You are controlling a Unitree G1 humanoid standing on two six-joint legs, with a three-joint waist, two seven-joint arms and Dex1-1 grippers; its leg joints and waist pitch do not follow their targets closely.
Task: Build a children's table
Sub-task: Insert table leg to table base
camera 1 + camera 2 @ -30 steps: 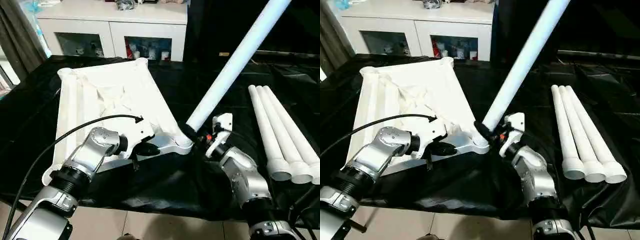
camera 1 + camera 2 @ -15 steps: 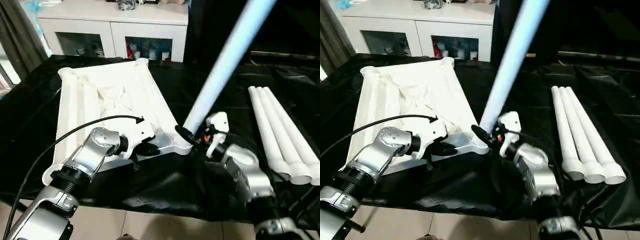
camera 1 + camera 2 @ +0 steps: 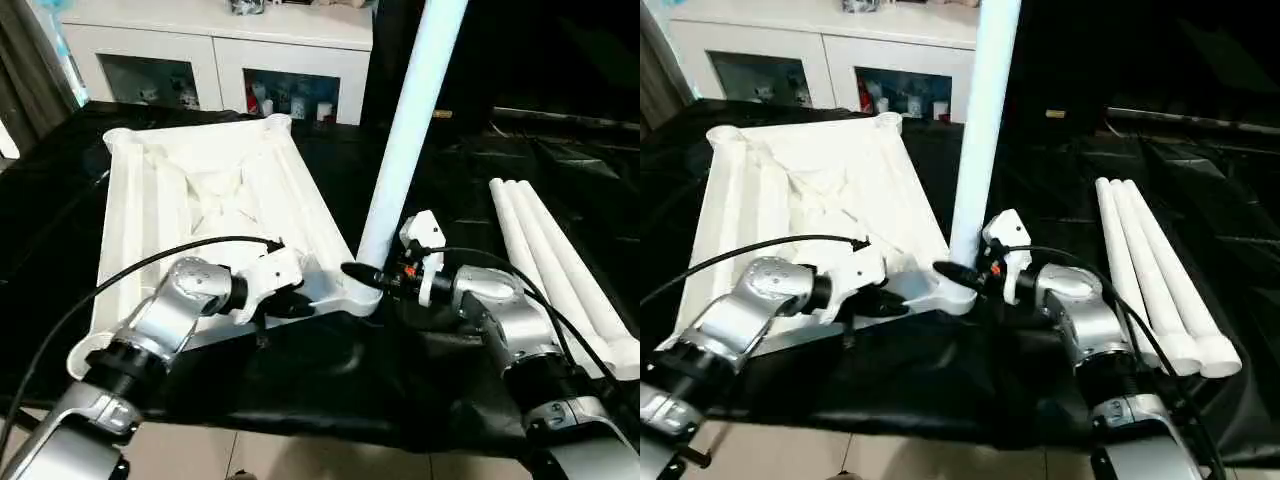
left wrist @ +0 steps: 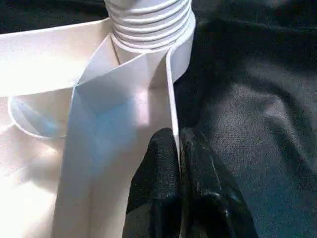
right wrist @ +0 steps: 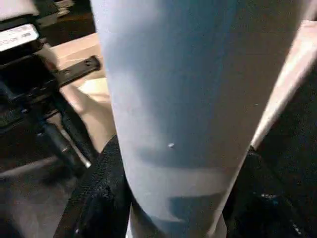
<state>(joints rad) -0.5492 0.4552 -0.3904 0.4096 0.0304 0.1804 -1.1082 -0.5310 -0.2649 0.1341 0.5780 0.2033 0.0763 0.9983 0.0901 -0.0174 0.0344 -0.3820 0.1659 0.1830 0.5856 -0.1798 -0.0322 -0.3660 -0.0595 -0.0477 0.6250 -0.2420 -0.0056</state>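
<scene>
- Black-draped table (image 3: 330, 385); white cabinet with glass doors (image 3: 215, 60) behind.
- White plastic ribbed tabletop (image 3: 215, 200) lies underside up, left of centre.
- Three spare white tapered tube legs (image 3: 560, 270) lie side by side, right.
- Left gripper (image 4: 177, 148): fingers pinched closed on tabletop's rim near the corner socket (image 3: 355, 295).
- Right gripper (image 3: 365, 275): fingers clasp the fourth white tube leg (image 3: 410, 130), near upright, threaded end at that socket.
</scene>
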